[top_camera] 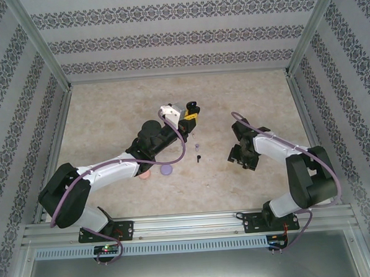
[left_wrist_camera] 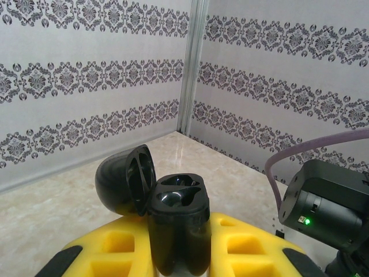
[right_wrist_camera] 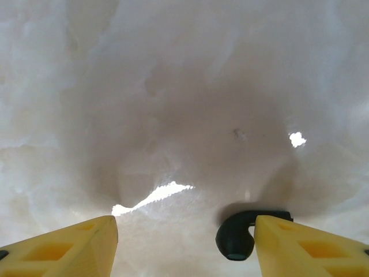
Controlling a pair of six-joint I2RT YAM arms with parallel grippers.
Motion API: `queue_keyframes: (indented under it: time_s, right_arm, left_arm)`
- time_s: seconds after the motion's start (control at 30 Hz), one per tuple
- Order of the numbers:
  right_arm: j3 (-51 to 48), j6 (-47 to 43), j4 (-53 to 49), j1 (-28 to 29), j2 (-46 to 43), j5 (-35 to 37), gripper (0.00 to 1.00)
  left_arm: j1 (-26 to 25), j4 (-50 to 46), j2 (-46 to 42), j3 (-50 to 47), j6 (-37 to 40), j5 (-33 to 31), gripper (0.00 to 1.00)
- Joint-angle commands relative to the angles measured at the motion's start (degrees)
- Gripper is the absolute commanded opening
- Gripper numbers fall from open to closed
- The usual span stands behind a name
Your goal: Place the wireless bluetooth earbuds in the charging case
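My left gripper (left_wrist_camera: 180,254) is shut on the black charging case (left_wrist_camera: 176,225), which stands upright between the yellow fingers (left_wrist_camera: 112,251). Its lid (left_wrist_camera: 124,179) is swung open to the left and both sockets look empty. From above, that gripper (top_camera: 191,111) is held over the middle of the table. My right gripper (right_wrist_camera: 184,245) hangs open just above the table, and a black earbud (right_wrist_camera: 235,236) lies on the surface against the inner side of its right finger (right_wrist_camera: 305,248). A purple earbud (top_camera: 197,146) and another black earbud (top_camera: 199,157) lie between the two arms.
A pale pink disc (top_camera: 146,173) and a purple disc (top_camera: 167,170) lie beside the left forearm. Patterned walls enclose the marbled table (top_camera: 109,117) on three sides. The right gripper (top_camera: 242,155) is low, right of the loose earbuds.
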Motion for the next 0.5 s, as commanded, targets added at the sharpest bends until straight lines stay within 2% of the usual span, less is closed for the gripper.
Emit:
queue_keyframes:
  time_s: [0.0, 0.23, 0.47]
  right_arm:
    - [-0.39, 2.97, 0.87, 0.96, -2.31, -2.49, 0.64]
    - [2.09, 0.91, -2.38, 0.62, -5.56, 2.39, 0.64]
    - [-0.22, 0.6, -1.7, -0.14, -2.88, 4.88, 0.64]
  left_arm:
    - [-0.74, 1.05, -1.7, -0.11, 0.35, 0.01, 0.0]
    - [-0.72, 1.1, -1.69, -0.22, 0.37, -0.07, 0.0]
    - [-0.74, 1.39, -1.49, -0.26, 0.19, 0.05, 0.0]
